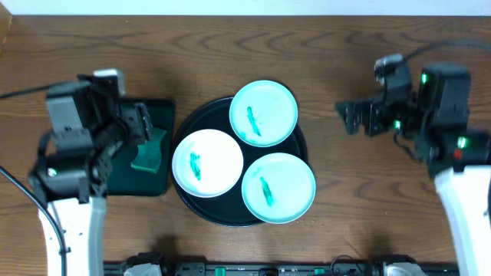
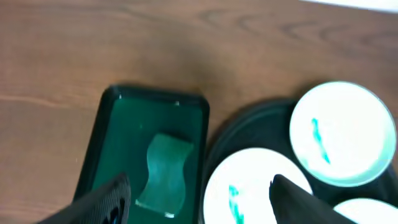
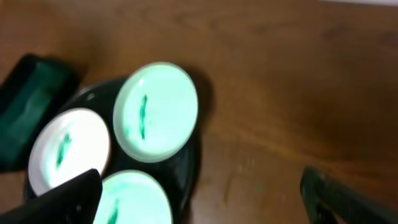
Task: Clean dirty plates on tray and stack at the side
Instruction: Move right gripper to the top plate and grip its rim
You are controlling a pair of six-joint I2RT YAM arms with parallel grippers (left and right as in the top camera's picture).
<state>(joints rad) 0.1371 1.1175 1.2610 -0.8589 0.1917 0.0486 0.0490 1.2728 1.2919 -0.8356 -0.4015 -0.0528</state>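
Wooden surface [image 1: 322,46] is occupied centrally by the black tray [image 1: 203,115], where three smeared plates are carried: white plate [image 1: 207,162] left, far mint plate [image 1: 263,113], near mint plate [image 1: 278,187]. Left fingers [image 2: 102,202] are held apart, empty, over the green tray [image 1: 146,184]; right fingers [image 3: 68,196] likewise, at right.

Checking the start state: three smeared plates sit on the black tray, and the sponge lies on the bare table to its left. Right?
Not quite. The sponge lies in the small dark-green tray, not on the bare table; the overhead view shows it. The three smeared plates do sit on the black tray, with the sponge to its left.
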